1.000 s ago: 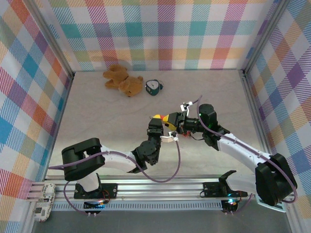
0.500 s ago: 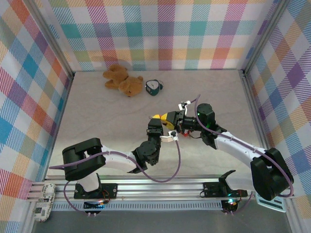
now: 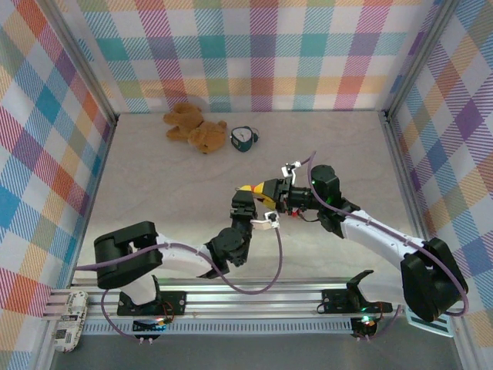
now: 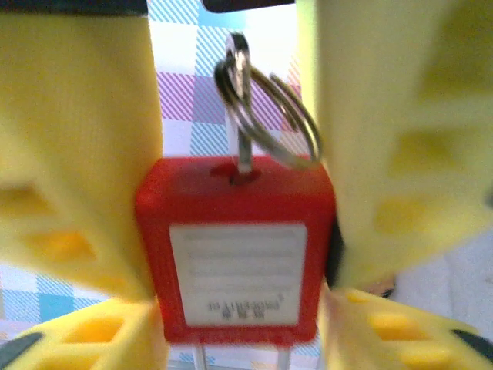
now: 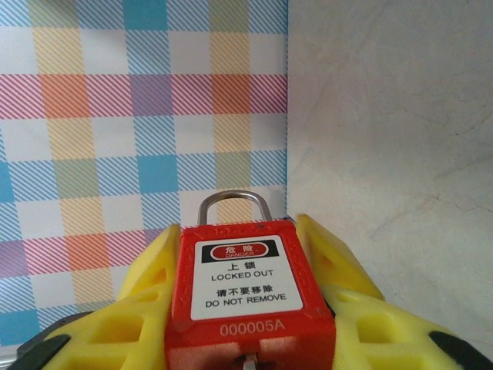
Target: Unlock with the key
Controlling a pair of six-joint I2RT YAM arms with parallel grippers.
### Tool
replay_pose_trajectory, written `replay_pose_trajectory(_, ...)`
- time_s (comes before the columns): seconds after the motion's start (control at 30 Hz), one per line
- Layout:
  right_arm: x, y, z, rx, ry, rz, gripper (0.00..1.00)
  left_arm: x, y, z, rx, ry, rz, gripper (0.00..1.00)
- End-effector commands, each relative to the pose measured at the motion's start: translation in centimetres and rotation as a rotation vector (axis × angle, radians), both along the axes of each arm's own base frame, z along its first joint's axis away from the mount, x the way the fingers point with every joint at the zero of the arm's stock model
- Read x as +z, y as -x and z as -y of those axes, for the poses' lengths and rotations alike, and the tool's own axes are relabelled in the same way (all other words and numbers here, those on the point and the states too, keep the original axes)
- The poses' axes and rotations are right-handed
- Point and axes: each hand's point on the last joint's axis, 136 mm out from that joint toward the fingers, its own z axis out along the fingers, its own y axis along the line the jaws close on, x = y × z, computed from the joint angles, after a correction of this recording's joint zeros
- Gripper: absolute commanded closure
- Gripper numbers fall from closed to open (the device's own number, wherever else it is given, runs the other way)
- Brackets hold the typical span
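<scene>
Over the last second the left arm has drawn back slightly toward its base and its end effector (image 3: pixel 245 194) has shifted a little nearer. The right end effector (image 3: pixel 268 189) has hardly moved. Only the right is clenched on the red padlock (image 5: pixel 254 297), with the left open loosely around it, near the middle of the table (image 3: pixel 169 177). The key (image 4: pixel 240 116) sits in the keyhole, at the end facing the right palm. The shackle (image 5: pixel 233 193) looks seated, so the unlocking turn probably remains to be done.
</scene>
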Motion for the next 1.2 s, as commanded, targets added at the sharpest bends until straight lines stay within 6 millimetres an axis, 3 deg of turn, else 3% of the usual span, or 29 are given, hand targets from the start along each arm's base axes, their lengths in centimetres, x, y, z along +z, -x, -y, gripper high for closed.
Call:
replay_pose_trajectory(0.0, 2.9, -0.6, 0.1, -0.010, -0.018, 0.106, 0.75, 1.7, 1.4, -1.1, -0.036, 0.098, 0.014, 0.41)
replay_pose_trajectory(0.13, 2.9, -0.8, 0.1, -0.006, 0.002, 0.117, 0.76, 1.7, 2.2, -2.9, -0.027, 0.107, -0.040, 0.33)
replay_pose_trajectory(0.23, 2.9, -0.7, 0.1, 0.005, 0.010, 0.126, 0.76, 2.0, 2.8, -4.4, -0.051, 0.159, -0.130, 0.33)
replay_pose_trajectory(0.37, 3.0, -0.3, 0.7, 0.015, 0.044, 0.149, 0.76, 2.5, 4.4, -6.3, -0.219, 0.310, -0.408, 0.41)
replay_pose_trajectory(0.43, 2.9, 0.0, 1.0, 0.026, 0.071, 0.167, 0.76, 3.4, 4.7, -7.4, -0.300, 0.418, -0.467, 0.46)
replay_pose_trajectory(0.53, 2.5, 0.4, 1.2, 0.048, 0.097, 0.170, 0.76, 2.9, 5.0, -7.5, -0.381, 0.438, -0.527, 0.50)
replay_pose_trajectory(0.7, 2.5, 1.2, 1.0, 0.101, 0.102, 0.185, 0.76, 1.1, 5.3, -5.9, -0.421, 0.446, -0.780, 0.50)
replay_pose_trajectory(0.87, 2.4, 2.4, 1.0, 0.176, 0.119, 0.216, 0.76, 1.7, 5.3, -4.0, -0.505, 0.513, -0.946, 0.41)
replay_pose_trajectory(1.0, 2.5, 3.0, 1.0, 0.207, 0.117, 0.226, 0.76, 2.4, 4.3, -2.9, -0.523, 0.533, -0.972, 0.38)
replay_pose_trajectory(1.07, 2.3, 3.1, 0.9, 0.216, 0.124, 0.224, 0.76, 2.7, 4.1, -2.3, -0.542, 0.548, -0.989, 0.39)
replay_pose_trajectory(1.17, 2.3, 3.3, 0.9, 0.221, 0.122, 0.228, 0.76, 2.2, 4.0, -1.7, -0.546, 0.536, -1.033, 0.50)
